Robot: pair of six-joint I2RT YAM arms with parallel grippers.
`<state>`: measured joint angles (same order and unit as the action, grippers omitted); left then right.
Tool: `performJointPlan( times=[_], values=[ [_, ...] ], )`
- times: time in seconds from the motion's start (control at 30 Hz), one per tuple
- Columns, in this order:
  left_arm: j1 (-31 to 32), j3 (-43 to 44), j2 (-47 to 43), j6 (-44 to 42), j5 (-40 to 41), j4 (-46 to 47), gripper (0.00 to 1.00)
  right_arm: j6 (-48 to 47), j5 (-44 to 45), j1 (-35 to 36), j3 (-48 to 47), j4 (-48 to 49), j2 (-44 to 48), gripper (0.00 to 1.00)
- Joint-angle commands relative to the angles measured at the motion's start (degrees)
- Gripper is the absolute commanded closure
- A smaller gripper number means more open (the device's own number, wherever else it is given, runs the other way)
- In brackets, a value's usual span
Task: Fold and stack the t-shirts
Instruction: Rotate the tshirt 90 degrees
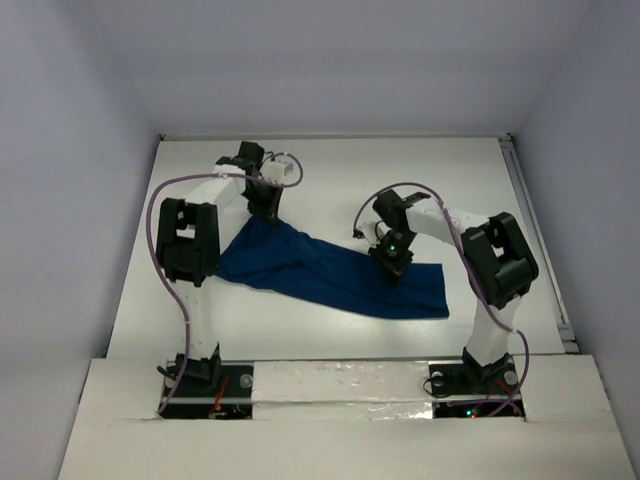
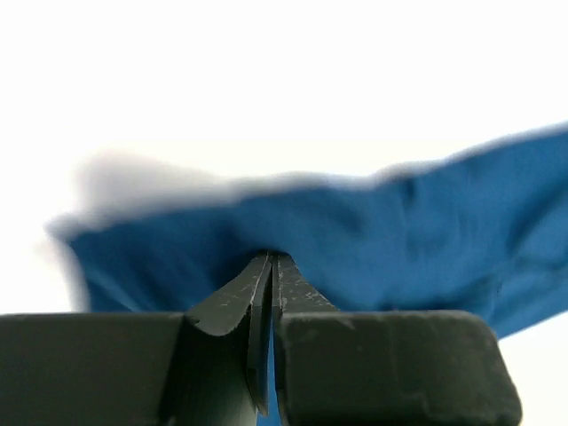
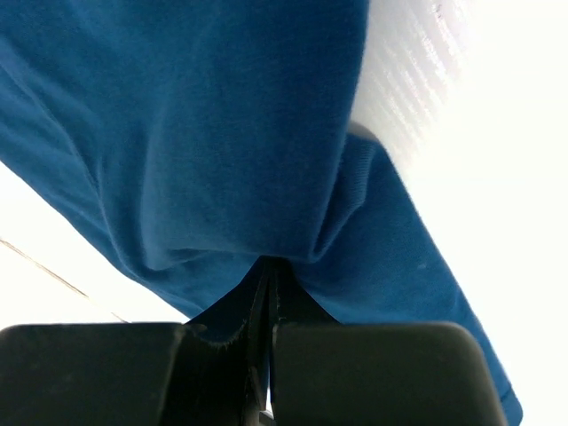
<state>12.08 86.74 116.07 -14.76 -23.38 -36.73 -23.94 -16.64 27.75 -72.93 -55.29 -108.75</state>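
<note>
One dark navy-blue t-shirt point(image 1: 330, 275) lies stretched across the middle of the white table, plain side up, with no print showing. My left gripper point(image 1: 266, 212) is shut on the shirt's far-left corner and holds it slightly raised; in the left wrist view the jaws point(image 2: 270, 259) pinch blue cloth point(image 2: 399, 240). My right gripper point(image 1: 392, 262) is shut on a fold of the shirt right of its middle; in the right wrist view the jaws point(image 3: 269, 264) clamp bunched cloth point(image 3: 204, 142).
The white table point(image 1: 330, 170) has grey walls at the back and both sides. A raised white ledge point(image 1: 340, 375) runs along the near edge by the arm bases. A metal rail point(image 1: 535, 220) borders the right side.
</note>
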Motion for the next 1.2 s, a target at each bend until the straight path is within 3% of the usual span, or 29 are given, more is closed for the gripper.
performJointPlan(
  times=[0.0, 0.27, 0.33, 0.37, 0.5, 0.53, 0.57, 0.67, 0.7, 0.73, 0.77, 0.87, 0.97, 1.17],
  values=[
    [-0.74, 10.18, 3.79, 1.93, 1.84, -1.67, 1.0, 2.76, -0.93, 0.9, 1.12, 2.02, 3.36, 1.0],
    [-0.74, 41.09, 19.26, 3.43, -2.01, -12.82, 1.0, 5.74, -2.62, 0.9, 0.94, 2.9, 4.68, 1.0],
    [-0.74, 42.37, 19.55, 2.38, -5.79, -15.91, 1.0, 6.36, 0.45, 0.9, 1.56, 5.36, 6.7, 1.0],
    [-0.74, 41.33, 18.06, 1.76, -6.67, -15.48, 1.0, 6.45, 3.0, 0.9, 1.82, 6.41, 10.01, 1.0],
    [-0.74, 22.01, 3.4, -1.57, -6.24, -2.95, 1.0, 4.35, 8.38, 0.9, 1.65, 10.99, 17.33, 0.96],
    [-0.74, 19.37, -1.76, -2.45, -6.5, -1.69, 1.0, 3.47, 8.56, 0.9, 1.3, 11.51, 18.04, 0.78],
    [-1.26, 14.21, -4.08, -2.98, -6.42, -0.29, 1.0, 2.07, 8.56, 0.9, 1.12, 12.21, 19.7, 0.7],
    [-1.27, 3.67, -13.22, -4.48, -8.61, 5.16, 1.0, -1.35, 2.61, 1.43, -0.37, 12.57, 20.94, 0.58],
    [-1.27, 1.35, -15.5, -4.74, -8.79, 7.27, 1.0, -2.06, 1.1, 1.43, -0.81, 12.14, 21.03, 0.62],
    [-1.27, -0.93, -19.44, -5.97, -9.66, 7.81, 1.0, -2.33, -0.04, 2.04, -1.08, 11.78, 20.6, 0.93],
    [-0.74, -4.87, -21.13, -6.85, -10.19, 8.16, 1.0, -2.42, -1.53, 2.66, -1.69, 11.43, 19.9, 1.0],
    [-0.22, -10.08, -26.85, -10.61, -10.11, 8.17, 1.0, -3.47, -3.39, 4.76, -2.75, 7.39, 14.28, 1.0],
    [0.4, -16.85, -29.93, -12.3, -8.54, 8.69, 1.0, -2.17, 0.54, 8.98, -0.04, 11.15, 11.11, 1.0],
    [0.93, -21.26, -26.17, -11.17, -5.63, 8.87, 1.0, 2.4, 4.15, 14.17, -3.01, 13.01, 5.22, 1.0]
  ],
)
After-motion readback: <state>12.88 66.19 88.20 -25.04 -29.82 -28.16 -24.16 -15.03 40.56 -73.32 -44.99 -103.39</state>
